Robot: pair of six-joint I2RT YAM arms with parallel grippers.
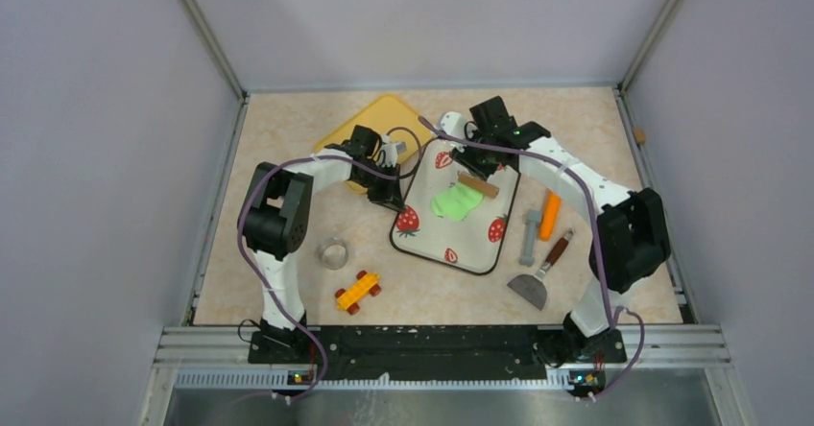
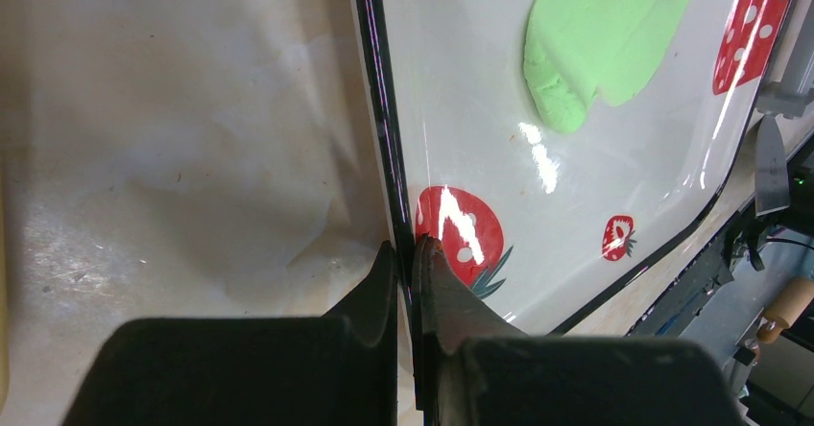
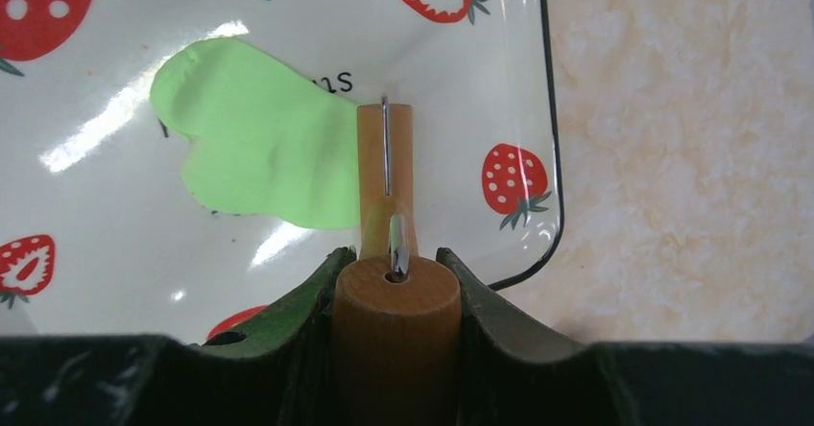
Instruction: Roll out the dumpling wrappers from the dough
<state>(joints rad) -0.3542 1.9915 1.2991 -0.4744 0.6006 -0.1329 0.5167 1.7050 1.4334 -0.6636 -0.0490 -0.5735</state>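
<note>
Dough lying left of the rolling pin, tray being pinned

One wooden rolling pin (image 3: 386, 162) is being grasped in the right gripper (image 3: 395, 272), with the jaws clamped around its thick handle. The pin is being pointed straight out past the fingertips, and its left side is touching the right edge of the dough (image 3: 259, 138). The dough is being kept on the middle of the strawberry-print tray (image 1: 477, 246) as one flattened lump, stretched from near-left to far-right. It is lying left of the pin, so the next stroke is judged to need carrying leftward across it.

The right arm is the nearer one. The left gripper (image 2: 408, 253) is being held clenched on the tray's left rim, well apart from the dough.

Being counted:
- On the tray: one dough lump, one pin and no separate dumpling wrappers.
- Around the tray: one yellow board (image 1: 379, 117), one small cup (image 1: 333, 253), one toy car (image 1: 357, 291), one grey bolt (image 1: 530, 237), one orange stick (image 1: 549, 215) and one scraper (image 1: 538, 277).
</note>
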